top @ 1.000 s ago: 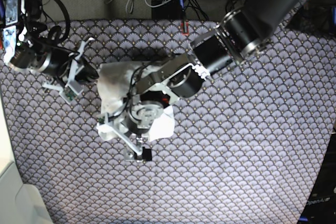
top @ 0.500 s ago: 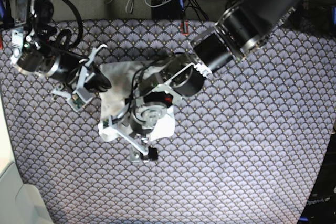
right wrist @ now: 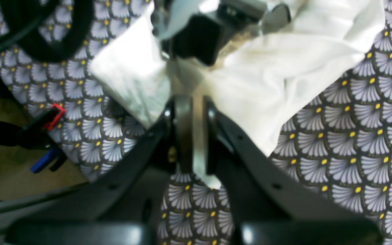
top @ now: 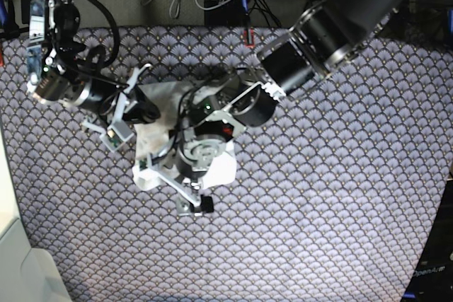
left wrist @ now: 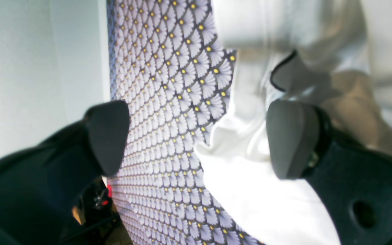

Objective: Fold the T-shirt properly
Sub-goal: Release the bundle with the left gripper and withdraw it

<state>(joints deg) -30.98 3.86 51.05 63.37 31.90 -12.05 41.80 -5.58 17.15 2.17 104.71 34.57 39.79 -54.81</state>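
Pincer on my left arm (left wrist: pixel 196 139) stands wide open, one pad over the patterned cloth (left wrist: pixel 168 102) covering the desk, the other over the T-shirt (left wrist: pixel 250 190); it holds nothing. My right pincer (right wrist: pixel 192 136) is closed, seemingly empty above an edge of that shirt. Farther off, the white garment lies bunched mid-desk beneath both arms. Soft, light and limp, it should sag and slide, so I judge hems or corners the best hold.

The base view looks down at a slant from high above the worktop (top: pixel 340 196). The 2 wrist views sit close (both blurred), each looking past its own end effector; all 3 share the T-shirt (top: pixel 157 101).
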